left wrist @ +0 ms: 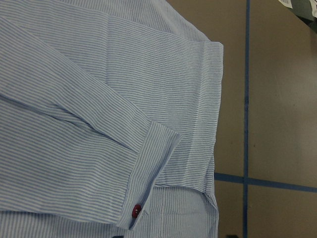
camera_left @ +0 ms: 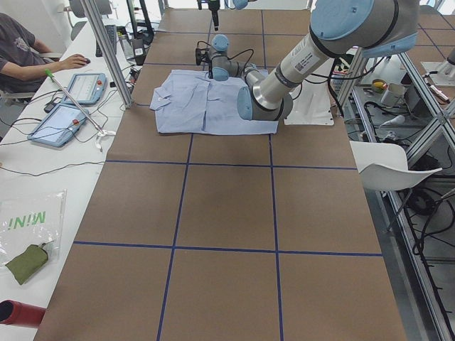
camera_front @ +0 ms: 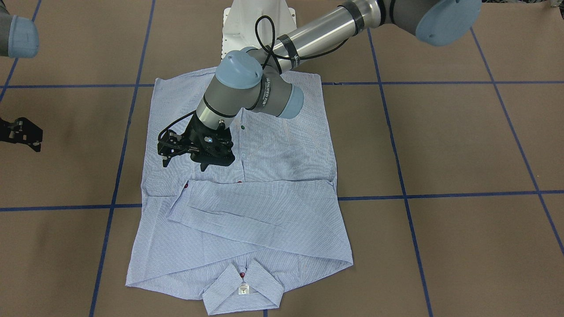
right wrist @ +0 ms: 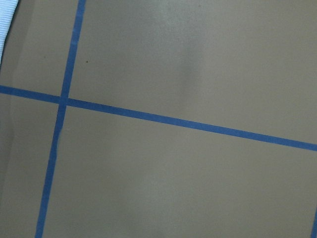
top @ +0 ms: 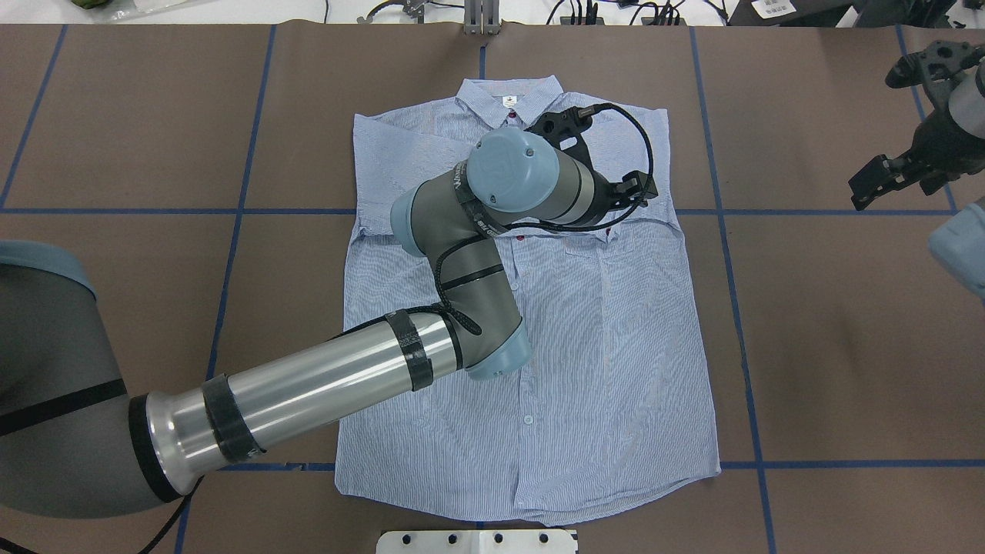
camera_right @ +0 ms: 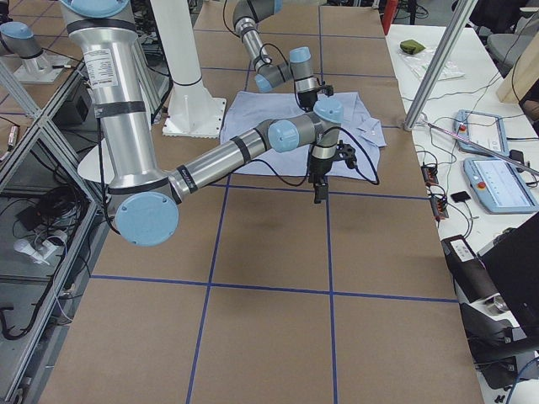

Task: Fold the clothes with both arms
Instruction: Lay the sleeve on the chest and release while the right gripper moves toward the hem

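Over the shirt (camera_front: 273, 211) the left pincer (camera_front: 185, 164) hangs released; right pincer (camera_front: 26, 138): cannot tell

We're not seeing the mid-front of the light blue striped button-up shirt (top: 616, 346) under the silver-grey left arm (top: 308, 392) overhead; front view's left edge is cropping the black right claw gripper (camera_front: 22, 134).

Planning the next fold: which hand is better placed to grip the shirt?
Left. The left hand hangs open over the shirt, near the folded cuff; the right hand is off it, over bare table.
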Controlling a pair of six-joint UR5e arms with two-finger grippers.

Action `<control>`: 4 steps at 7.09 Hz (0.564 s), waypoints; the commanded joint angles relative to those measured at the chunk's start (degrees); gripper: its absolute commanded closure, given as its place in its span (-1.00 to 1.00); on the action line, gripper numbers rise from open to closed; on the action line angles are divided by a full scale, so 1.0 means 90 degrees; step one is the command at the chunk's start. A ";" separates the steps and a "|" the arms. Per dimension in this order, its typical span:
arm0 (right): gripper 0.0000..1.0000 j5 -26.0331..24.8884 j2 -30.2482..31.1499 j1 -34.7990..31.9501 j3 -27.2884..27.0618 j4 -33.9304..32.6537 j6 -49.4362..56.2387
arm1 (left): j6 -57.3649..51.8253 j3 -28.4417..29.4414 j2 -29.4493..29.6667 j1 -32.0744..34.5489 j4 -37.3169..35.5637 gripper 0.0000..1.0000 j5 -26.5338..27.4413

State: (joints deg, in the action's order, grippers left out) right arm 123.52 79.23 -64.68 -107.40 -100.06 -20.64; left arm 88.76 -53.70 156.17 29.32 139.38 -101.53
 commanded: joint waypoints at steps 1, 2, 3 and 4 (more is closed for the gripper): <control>-1.00 0.0268 -0.0005 0.0009 -0.0039 0.0053 -0.0215 | -0.0028 -0.0251 -0.0153 0.0160 -0.0289 -1.00 -0.0085; -1.00 0.0270 0.0053 0.0009 -0.0116 0.0460 -0.0826 | -0.0086 -0.0785 -0.0425 0.0238 -0.1074 -1.00 -0.0337; -1.00 0.0260 0.0315 0.0173 -0.0165 0.1392 -0.1489 | -0.0270 -0.1632 -0.0950 0.0316 -0.1556 -1.00 -0.0504; -1.00 0.0260 0.0907 0.0416 -0.0301 0.2426 -0.2153 | -0.0514 -0.2414 -0.1594 0.0394 -0.1725 -1.00 -0.0506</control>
State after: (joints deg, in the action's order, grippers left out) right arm 125.82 82.51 -63.07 -108.95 -88.36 -32.94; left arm 86.34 -67.27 147.90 32.01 127.11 -105.37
